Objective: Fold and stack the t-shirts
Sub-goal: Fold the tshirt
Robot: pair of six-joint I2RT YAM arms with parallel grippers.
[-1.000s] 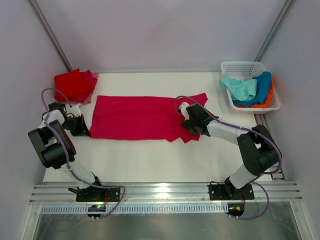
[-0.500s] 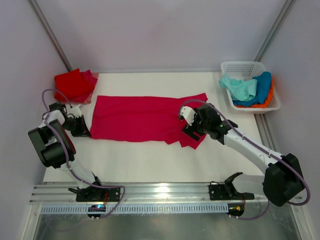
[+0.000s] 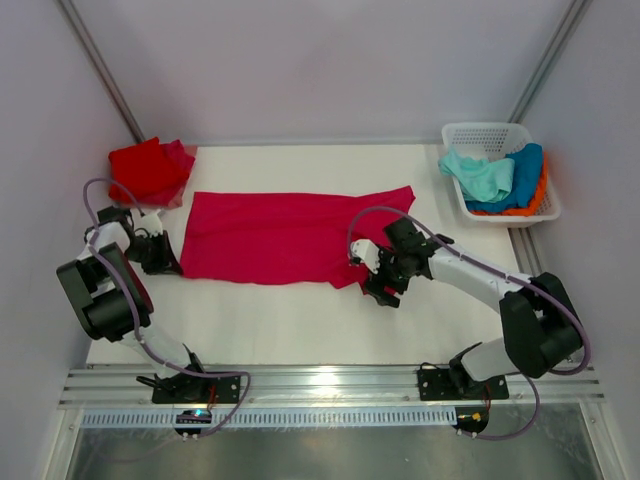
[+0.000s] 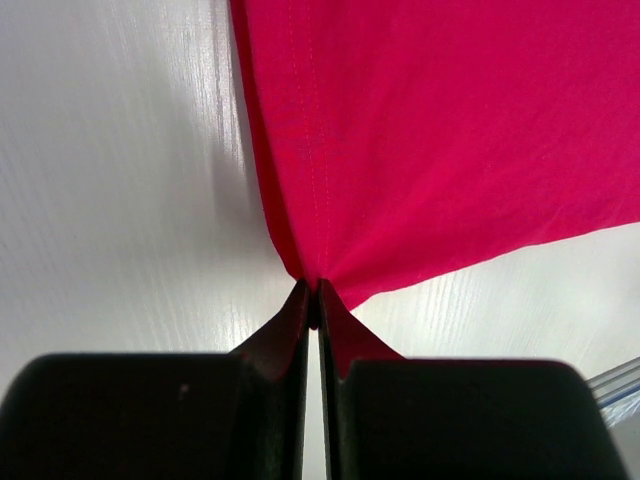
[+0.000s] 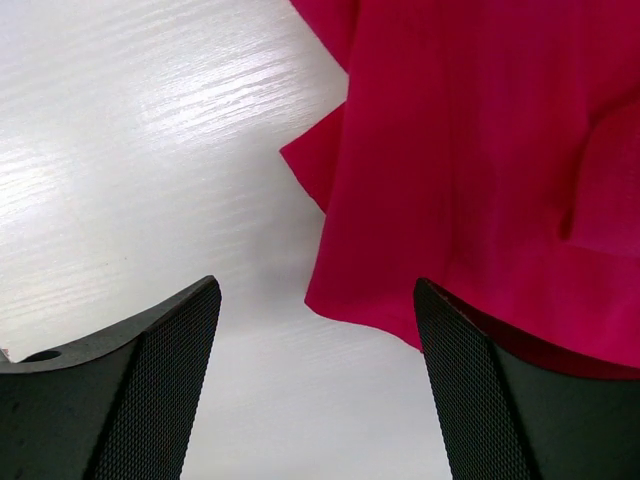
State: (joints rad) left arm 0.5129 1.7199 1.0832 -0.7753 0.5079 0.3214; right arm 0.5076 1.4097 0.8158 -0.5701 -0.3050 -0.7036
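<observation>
A crimson-pink t-shirt (image 3: 270, 235) lies folded into a long strip across the white table (image 3: 290, 320). My left gripper (image 3: 168, 262) is at the strip's near left corner, shut on the cloth; the left wrist view shows the hem (image 4: 330, 180) pinched at the gripper's (image 4: 313, 296) tips. My right gripper (image 3: 372, 283) is at the near right corner, open. In the right wrist view the shirt's edge (image 5: 420, 200) lies rumpled just ahead of that gripper (image 5: 315, 290), with nothing between the fingers. A folded red t-shirt (image 3: 148, 170) sits at the back left.
A white lattice basket (image 3: 478, 135) stands at the back right, holding mint-green (image 3: 478, 175), blue (image 3: 522, 175) and orange (image 3: 540, 198) t-shirts. Bare table runs along the near side in front of the strip. Metal rails border the near edge.
My right gripper has moved off the shirt's right end toward the near edge, to its near right corner, and its jaws have narrowed a little. The left gripper has kept its hold.
</observation>
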